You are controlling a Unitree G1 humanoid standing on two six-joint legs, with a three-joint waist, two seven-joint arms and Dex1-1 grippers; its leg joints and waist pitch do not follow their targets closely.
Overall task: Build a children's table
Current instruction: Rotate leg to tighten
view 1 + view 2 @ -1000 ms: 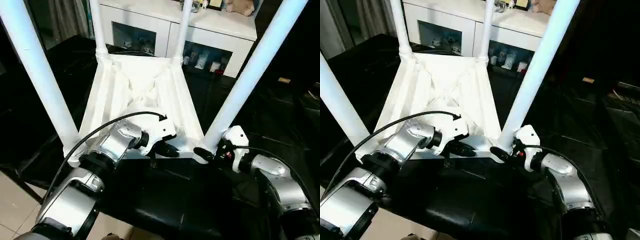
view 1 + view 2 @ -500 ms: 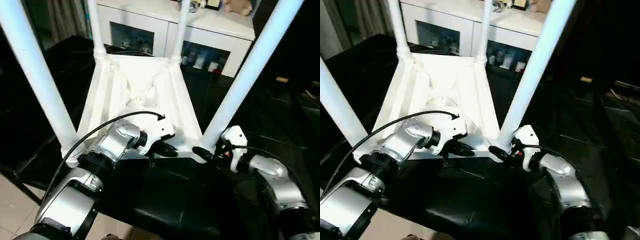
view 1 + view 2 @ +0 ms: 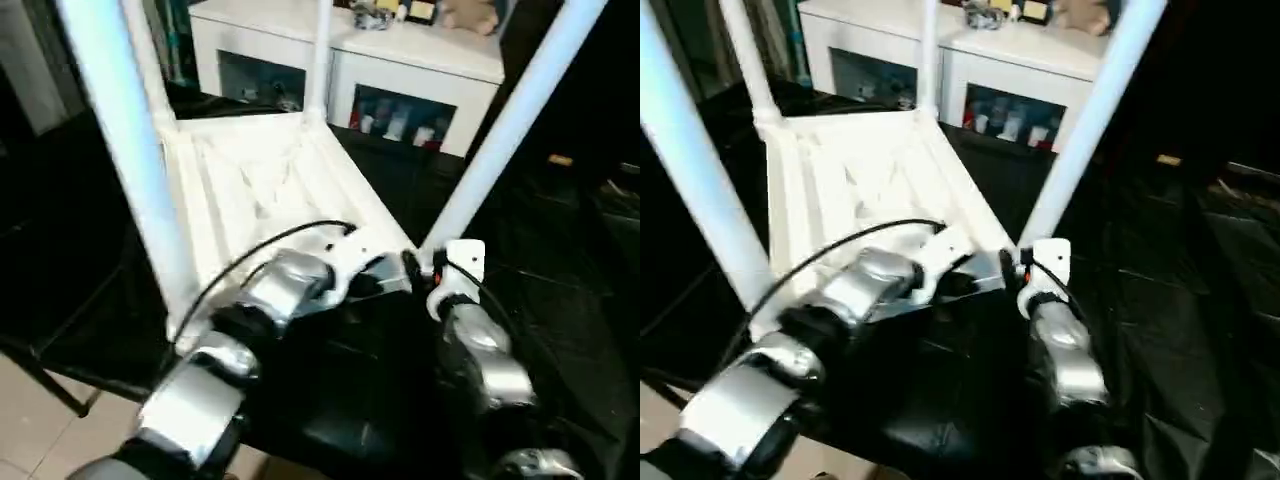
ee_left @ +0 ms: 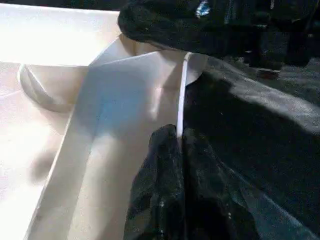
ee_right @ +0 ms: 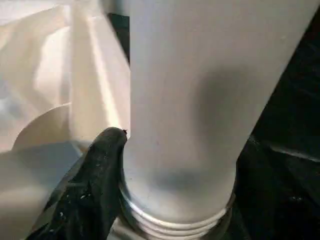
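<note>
1. Since a moment ago the upturned children's table (image 3: 270,180) has swung round on the black worktop (image 3: 330,390): its near-left leg (image 3: 125,150) now stands closer in and steeper, and both forearms have come in towards the middle. I judge the robot is turning the assembled piece rather than fitting a new part.
2. The left gripper (image 4: 177,150) has its two black fingers pressed together on the thin near rim of the tabletop (image 4: 181,100), pinching that edge.
3. The right gripper (image 3: 412,265) sits at the base of the near-right leg (image 5: 200,100); one finger (image 5: 102,165) lies against the tube just above its threaded collar, the jaws spread around the leg.
4. The table lies tabletop-down, ribbed diagonal-braced underside up, four white tapered legs rising from the corner sockets. The white cabinet (image 3: 400,70) stands behind.
</note>
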